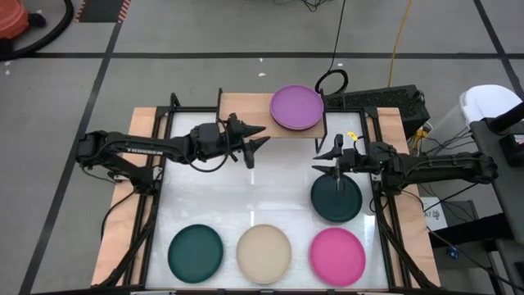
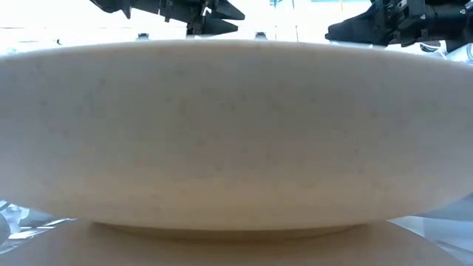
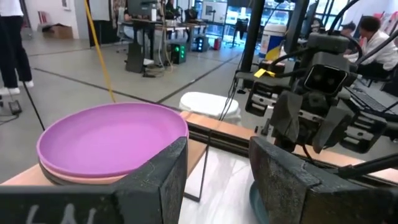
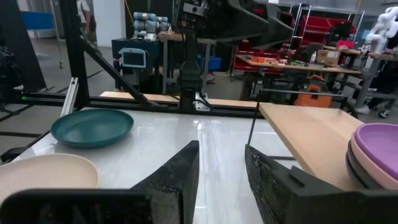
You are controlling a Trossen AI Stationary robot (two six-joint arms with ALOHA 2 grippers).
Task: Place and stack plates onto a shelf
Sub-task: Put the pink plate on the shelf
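Note:
The light-wood shelf (image 1: 246, 111) stands at the table's far edge. A stack topped by a purple plate (image 1: 296, 107) rests on its right half; the left wrist view shows the purple plate (image 3: 112, 140) lying on a pink one (image 3: 68, 177). A dark plate (image 1: 336, 199) lies flat on the table's right side. Dark teal (image 1: 196, 251), beige (image 1: 264, 252) and magenta (image 1: 337, 256) plates lie in a row along the near edge. My left gripper (image 1: 259, 139) is open and hovers by the left half of the shelf's front edge. My right gripper (image 1: 327, 160) is open above the dark plate's far rim.
The beige plate (image 2: 236, 133) fills the low view, with both arms showing above it. Black frame rails (image 1: 155, 197) run along the table's left and right sides. The shelf's left half (image 4: 311, 134) is bare wood. The white table middle (image 1: 262, 180) holds no objects.

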